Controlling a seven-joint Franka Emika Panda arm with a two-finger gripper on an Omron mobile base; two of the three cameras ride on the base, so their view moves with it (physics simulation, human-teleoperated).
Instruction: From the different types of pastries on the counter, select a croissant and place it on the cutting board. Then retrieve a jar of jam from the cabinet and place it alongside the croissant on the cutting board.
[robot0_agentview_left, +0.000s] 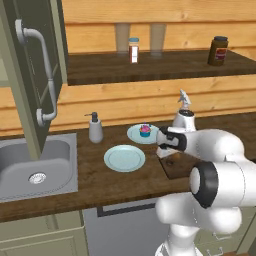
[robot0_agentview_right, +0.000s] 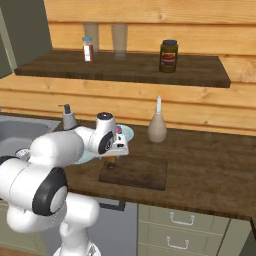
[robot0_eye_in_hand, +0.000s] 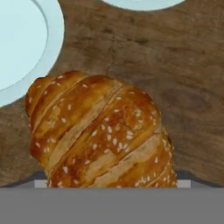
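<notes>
**Croissant carried low over the cutting board's far-left corner**

The croissant (robot0_eye_in_hand: 100, 135), golden and flecked with sesame, sits right up against the hand camera, with dark wood counter (robot0_eye_in_hand: 175, 65) behind it and the pale rim of a plate (robot0_eye_in_hand: 26, 43) at the upper left. From the right side, a small brown bit of it shows under the gripper (robot0_agentview_right: 113, 161), just above the left end of the cutting board (robot0_agentview_right: 142, 174). The fingertips are hidden behind the pastry, so I cannot tell how wide they stand, or whether they are clamped on it.

Beside the board lies an empty blue plate (robot0_agentview_left: 124, 158), and behind that another plate with a cupcake (robot0_agentview_left: 145, 131). A soap dispenser (robot0_agentview_left: 95, 128) stands near the sink (robot0_agentview_left: 30, 170). Up on the open shelf (robot0_agentview_right: 200, 75) waits the jam jar (robot0_agentview_right: 169, 56), well apart from the arm.
</notes>
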